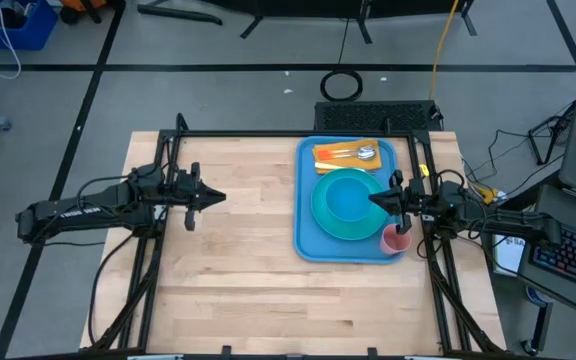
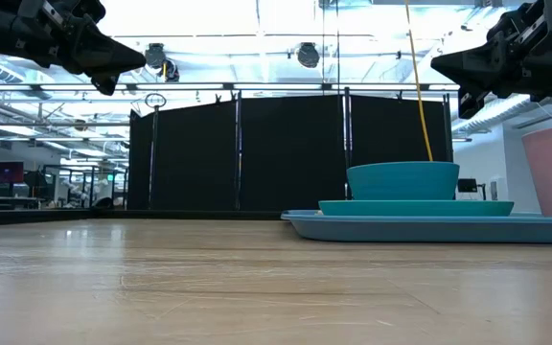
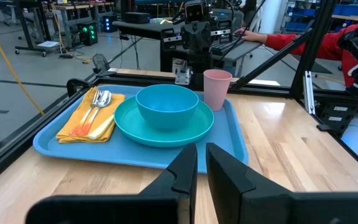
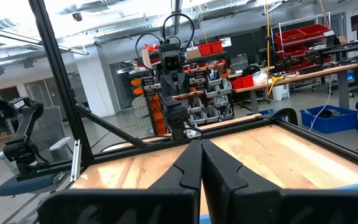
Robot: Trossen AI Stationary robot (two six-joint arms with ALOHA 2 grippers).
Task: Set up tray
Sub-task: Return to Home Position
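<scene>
Count on table point(image 1: 228, 280): 1 tray, 1 plate, 1 bowl, 1 cup, 1 napkin, at least 2 utensils.

Tray point(image 1: 305, 220): blue, rectangular, raised rim. Lying flat on the wood on the right arm's side of the table, long side running away from the front edge. Well apart from the left arm.

On the tray:
- Plate point(image 1: 320, 208): turquoise, round, at about the tray's middle.
- Bowl point(image 1: 348, 198): turquoise, upright, seated in the middle of the plate.
- Napkin point(image 1: 325, 165): yellow-orange, folded, at the tray's far end, just beside the plate.
- Utensils: fork point(image 3: 94, 99) and spoon point(image 3: 104, 98), side by side on the napkin, metal heads, orange handles. Cannot tell whether a third piece lies with them.
- Cup point(image 1: 396, 241): pink, upright, at the near corner on the right arm's side, beside the plate.

Arms: 2, both raised clear of the table in the low view.
- Left gripper point(image 1: 220, 197): over bare wood, pointed toward the tray. Fingers point(image 3: 235, 177) drawn close with only a thin slit between; holding nothing.
- Right gripper point(image 1: 373, 198): above the plate's edge, pointed toward the left arm. Fingers point(image 4: 188, 165) pressed together; holding nothing.

Beyond the table: a person's red sleeve point(image 3: 291, 40), seen in the left wrist view.
</scene>
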